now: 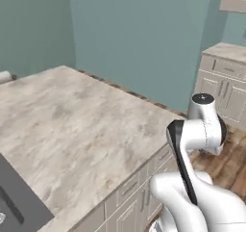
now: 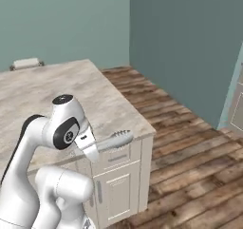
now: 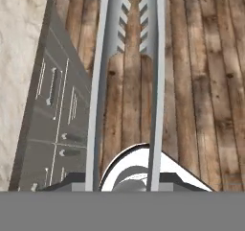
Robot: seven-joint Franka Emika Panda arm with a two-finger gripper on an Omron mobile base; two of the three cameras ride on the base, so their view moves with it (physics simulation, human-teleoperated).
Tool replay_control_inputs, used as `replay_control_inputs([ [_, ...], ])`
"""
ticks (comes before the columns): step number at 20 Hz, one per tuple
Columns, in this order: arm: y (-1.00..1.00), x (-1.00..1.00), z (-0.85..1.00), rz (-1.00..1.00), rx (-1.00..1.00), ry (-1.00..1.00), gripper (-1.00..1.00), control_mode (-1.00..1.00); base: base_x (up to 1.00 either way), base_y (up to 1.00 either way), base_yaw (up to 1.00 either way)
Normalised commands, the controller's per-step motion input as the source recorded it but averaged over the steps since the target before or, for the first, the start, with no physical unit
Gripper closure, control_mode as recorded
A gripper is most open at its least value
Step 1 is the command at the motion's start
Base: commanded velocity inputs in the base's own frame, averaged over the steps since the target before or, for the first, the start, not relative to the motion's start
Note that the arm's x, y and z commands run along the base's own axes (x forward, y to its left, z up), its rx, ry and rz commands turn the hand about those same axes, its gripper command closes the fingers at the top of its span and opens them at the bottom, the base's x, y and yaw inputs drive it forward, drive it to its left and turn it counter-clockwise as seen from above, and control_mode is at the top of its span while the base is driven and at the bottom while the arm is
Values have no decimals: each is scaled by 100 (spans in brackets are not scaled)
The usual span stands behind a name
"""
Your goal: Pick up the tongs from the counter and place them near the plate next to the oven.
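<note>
My gripper (image 2: 90,149) clamped on tongs (image 2: 114,140), jaws narrow around handle end. Tongs stick out roughly level, toothed tips pointing away from my wrist, hanging off counter (image 2: 42,92) edge, in front of cabinet drawers (image 2: 116,159). Hand view: tongs (image 3: 127,81) run straight up frame, two arms parallel, serrated tips at top, over wood floor (image 3: 201,81); counter (image 3: 21,57) and cabinet front at left.
</note>
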Motion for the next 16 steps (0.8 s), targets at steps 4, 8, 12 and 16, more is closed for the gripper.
replay_control_inputs([
  [4,0,0,0,0,0,0,100,100,0,-6,-80],
  [8,0,0,0,0,0,0,100,100,0,0,-83],
  [12,0,0,0,0,0,0,100,100,0,0,-81],
  [16,0,0,0,0,0,0,100,100,0,-3,-75],
])
